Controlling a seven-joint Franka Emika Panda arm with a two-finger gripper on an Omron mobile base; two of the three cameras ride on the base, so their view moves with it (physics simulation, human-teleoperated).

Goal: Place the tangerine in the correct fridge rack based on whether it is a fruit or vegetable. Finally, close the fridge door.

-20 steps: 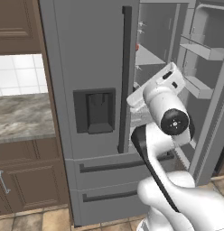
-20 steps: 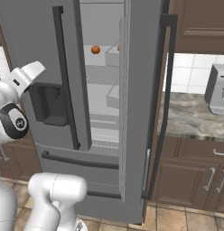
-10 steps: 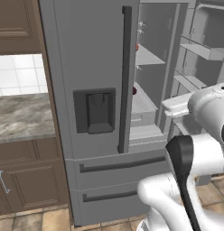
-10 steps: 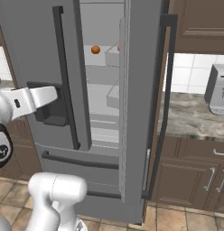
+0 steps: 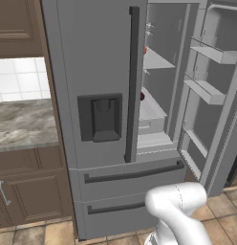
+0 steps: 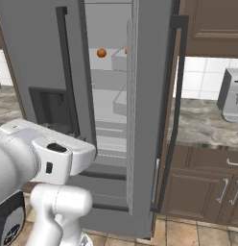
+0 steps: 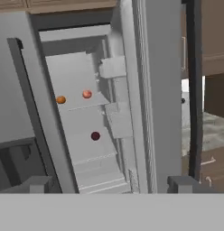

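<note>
At the near edge of the hand view, the gripper (image 7: 111, 184) is seen with both dark tips well apart, jaws released, nothing between them. Beyond, the fridge door (image 7: 165, 90) stands open, edge-on, its dark bar handle (image 7: 194, 90) at 3 o'clock. The tangerine (image 7: 61, 99) is seen resting on the fridge rack (image 7: 71, 79), at 9 o'clock of a paler orange-red fruit (image 7: 87, 94); a dark red fruit (image 7: 95, 136) lies on the lower shelf. In the right base view the tangerine (image 6: 101, 53) is plain, the second fruit half cut off by the door. A coffee machine sits on the marble counter (image 6: 207, 125). In the left base view the fruits are mostly hidden behind the closed left door (image 5: 96, 81).
</note>
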